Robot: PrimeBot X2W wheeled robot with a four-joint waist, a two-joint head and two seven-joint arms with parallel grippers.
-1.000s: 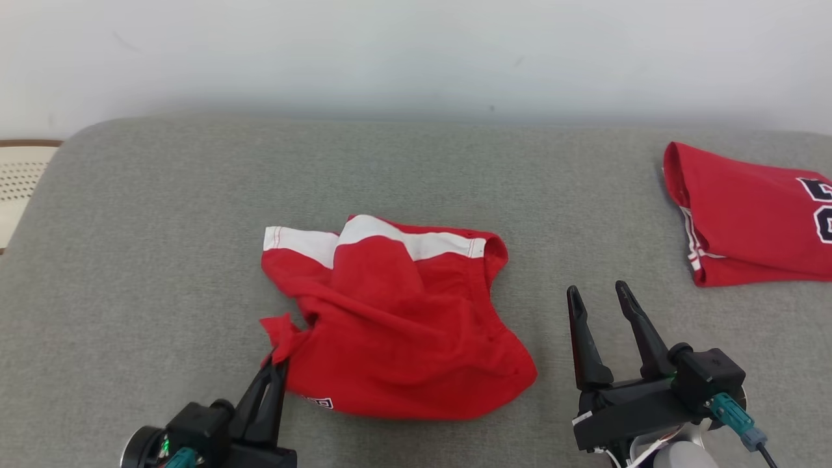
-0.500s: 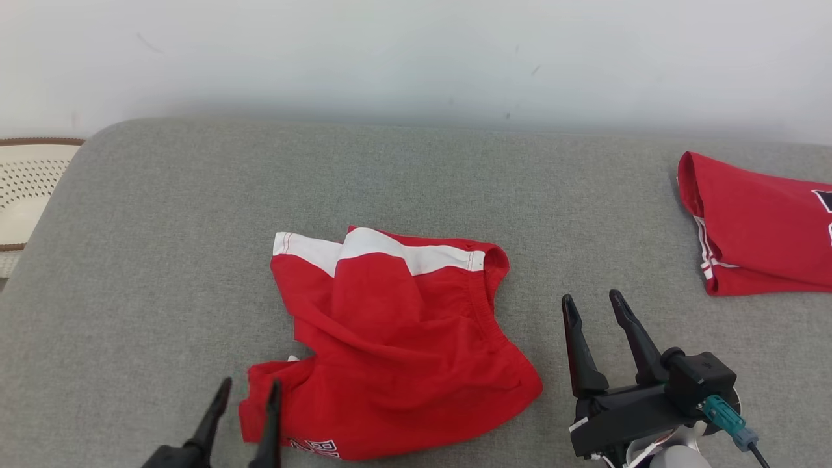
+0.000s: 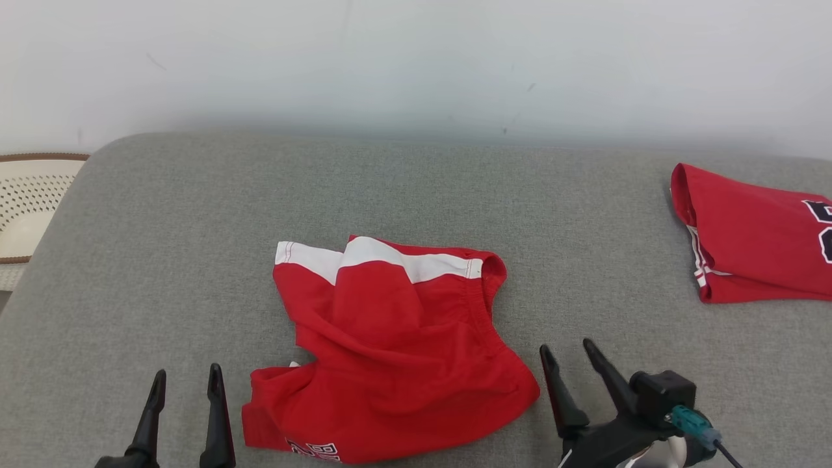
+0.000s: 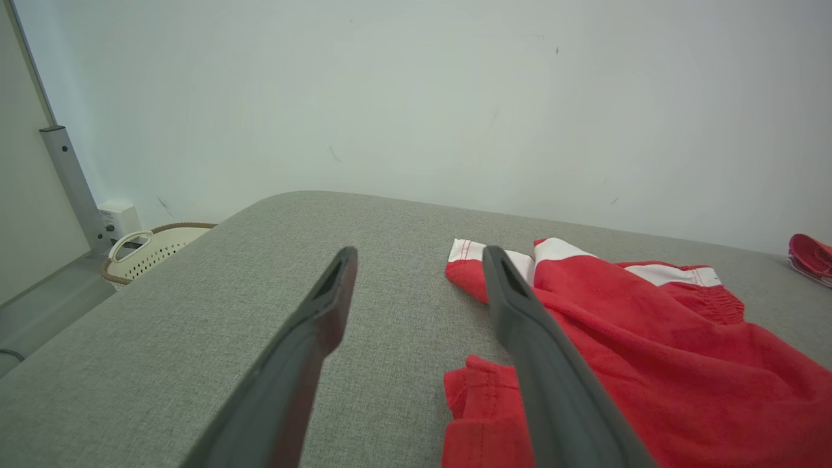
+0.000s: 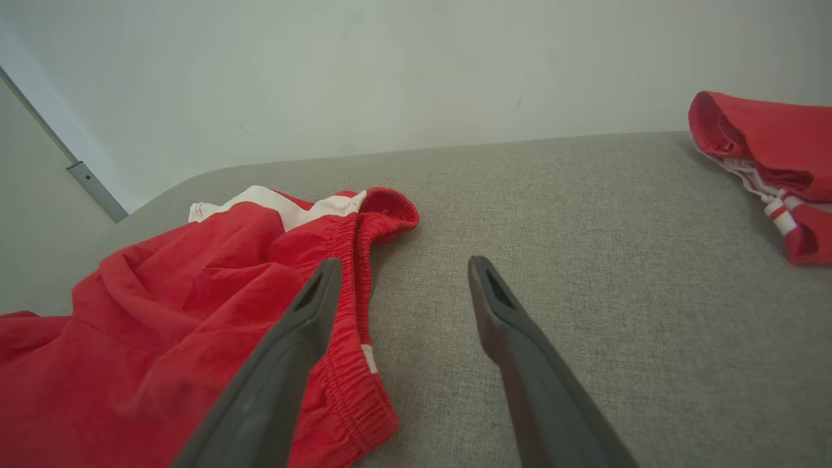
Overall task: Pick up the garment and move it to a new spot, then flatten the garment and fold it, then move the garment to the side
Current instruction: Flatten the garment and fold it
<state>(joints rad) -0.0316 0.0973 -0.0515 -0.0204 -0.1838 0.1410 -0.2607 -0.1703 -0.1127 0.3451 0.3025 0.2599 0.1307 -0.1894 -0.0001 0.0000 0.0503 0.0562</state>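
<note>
The garment [image 3: 390,351] is a pair of red shorts with white bands, lying crumpled on the grey surface [image 3: 195,214]; it also shows in the left wrist view [image 4: 650,351] and the right wrist view [image 5: 195,312]. My left gripper [image 3: 186,378] stands open just left of the garment's lower left corner, with nothing between its fingers [image 4: 312,338]. My right gripper [image 3: 567,350] is open just right of the garment's elastic waistband, its fingers [image 5: 513,338] bare above the cloth-free surface.
A second red garment [image 3: 754,234], folded, with dark numerals, lies at the far right of the grey surface. A cream perforated basket [image 3: 26,201] stands off the left edge. A pale wall rises behind.
My left gripper has let go of the garment's lower left corner, opened, and drawn back to the left. The corner dropped onto the surface. The right gripper moved lower in view, and the camera shifted.
</note>
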